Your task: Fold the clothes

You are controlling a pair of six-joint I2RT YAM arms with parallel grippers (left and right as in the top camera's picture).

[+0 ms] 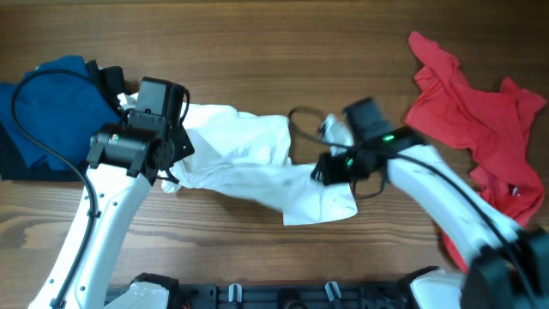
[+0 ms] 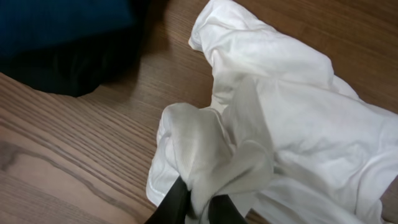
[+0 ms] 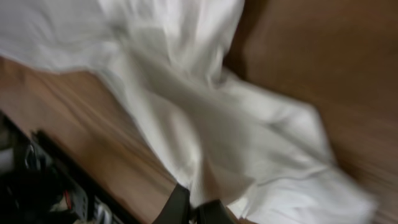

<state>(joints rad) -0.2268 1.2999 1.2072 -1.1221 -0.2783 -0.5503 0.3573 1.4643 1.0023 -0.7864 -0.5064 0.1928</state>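
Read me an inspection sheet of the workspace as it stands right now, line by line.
Surface: wooden table, bare wood between the garments.
Job's things: white T-shirt crumpled mid-table, not folded; red garment heaped at right; blue garment at left, lying on a black garment.
Clutter: nothing seen.
Grippers: left gripper pinches a bunch of the T-shirt; right gripper pinches it too, though that view is blurred.
Cables: black cable crosses the blue garment; black loop beside the T-shirt.
Surroundings: black frame along the near table edge.
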